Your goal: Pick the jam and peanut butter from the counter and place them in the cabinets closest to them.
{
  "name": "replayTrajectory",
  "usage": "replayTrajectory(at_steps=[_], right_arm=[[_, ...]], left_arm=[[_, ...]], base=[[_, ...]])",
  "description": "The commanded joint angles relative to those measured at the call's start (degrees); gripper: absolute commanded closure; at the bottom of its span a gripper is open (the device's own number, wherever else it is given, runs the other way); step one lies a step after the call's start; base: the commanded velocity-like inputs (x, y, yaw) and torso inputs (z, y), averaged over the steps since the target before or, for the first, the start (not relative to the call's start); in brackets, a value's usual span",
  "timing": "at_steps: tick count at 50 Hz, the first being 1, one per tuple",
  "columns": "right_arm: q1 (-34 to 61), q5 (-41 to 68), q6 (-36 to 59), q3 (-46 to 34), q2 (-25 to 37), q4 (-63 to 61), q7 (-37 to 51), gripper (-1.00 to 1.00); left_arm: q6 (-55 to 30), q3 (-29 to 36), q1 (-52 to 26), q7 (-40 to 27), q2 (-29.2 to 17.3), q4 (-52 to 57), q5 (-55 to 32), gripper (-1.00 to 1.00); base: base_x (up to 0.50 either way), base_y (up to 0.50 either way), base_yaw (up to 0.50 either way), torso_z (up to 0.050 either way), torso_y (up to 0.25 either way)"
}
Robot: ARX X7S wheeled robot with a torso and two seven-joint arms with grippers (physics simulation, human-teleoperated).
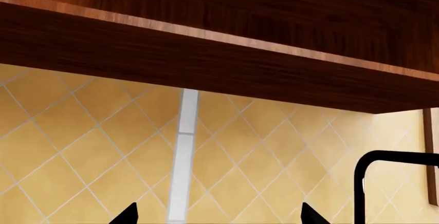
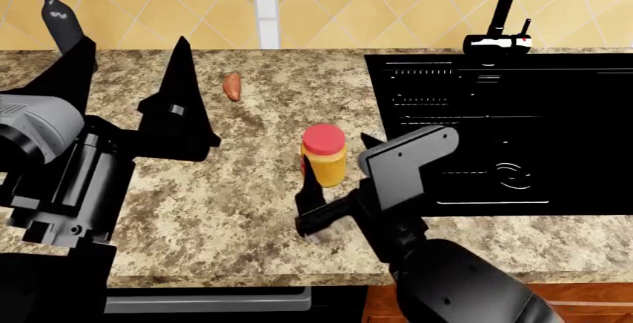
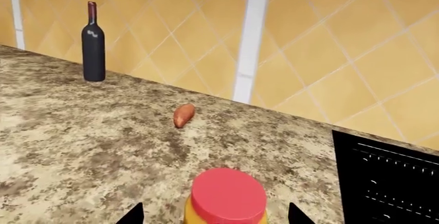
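The peanut butter jar (image 2: pixel 325 155) stands upright on the granite tabletop (image 2: pixel 247 212), between the spread fingers of the right pincer (image 3: pixel 215 215), not yet gripped. Closing off-centre could tip it. The left pincer (image 1: pixel 218 215) hangs open, empty, below a wooden cabinet (image 1: pixel 219 54)

Matte black arms with boxy link housings; left arm (image 2: pixel 59 190) carries a grey cylindrical joint; grippers end in tapered black fingers (image 2: pixel 183 78), pointed like wedges
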Motion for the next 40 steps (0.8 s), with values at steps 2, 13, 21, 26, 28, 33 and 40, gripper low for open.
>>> replayTrajectory(at_steps=[2,13,21,26,28,33,40], right_arm=[[2.21,-1.86,-0.61,-2.04,-1.72,6.52,-0.73,-1.0],[4.25,-1.97,-4.21,-1.89,-3.94,16.56,-4.02,-1.0],[5.17,-2.06,-5.79,-2.39,-5.21,21.48,-5.71,-1.0],[5.22,-2.33,-6.36,-2.94,-5.61,23.34,-6.2,-1.0],[5.35,-2.41,-6.55,-3.06,-5.76,24.02,-6.36,-1.0],[5.88,-2.69,-7.21,-3.16,-6.11,26.23,-6.72,-1.0],[6.39,-3.05,-8.52,-3.58,-6.93,29.64,-7.62,-1.0]], left_arm=[[0.71,0.7,0.24,-0.17,-0.36,-0.38,-0.01,-1.0],[1.12,1.21,0.38,-0.39,-0.66,-0.5,-0.27,-1.0],[1.36,1.34,0.37,-0.62,-0.95,-0.52,-0.54,-1.0],[1.44,1.29,0.39,-0.87,-1.1,-0.43,-0.84,-1.0],[1.53,1.32,0.4,-0.9,-1.16,-0.47,-0.89,-1.0],[1.67,1.4,0.38,-1.08,-1.31,-0.5,-1.06,-1.0],[1.66,1.56,0.34,-1.46,-1.54,-0.34,-1.38,-1.0]], base=[[0.0,0.0,0.0,0.0,0.0],[0.0,0.0,0.0,0.0,0.0],[0.0,0.0,0.0,0.0,0.0],[0.0,0.0,0.0,0.0,0.0],[0.0,0.0,0.0,0.0,0.0],[0.0,0.0,0.0,0.0,0.0],[0.0,0.0,0.0,0.0,0.0]])
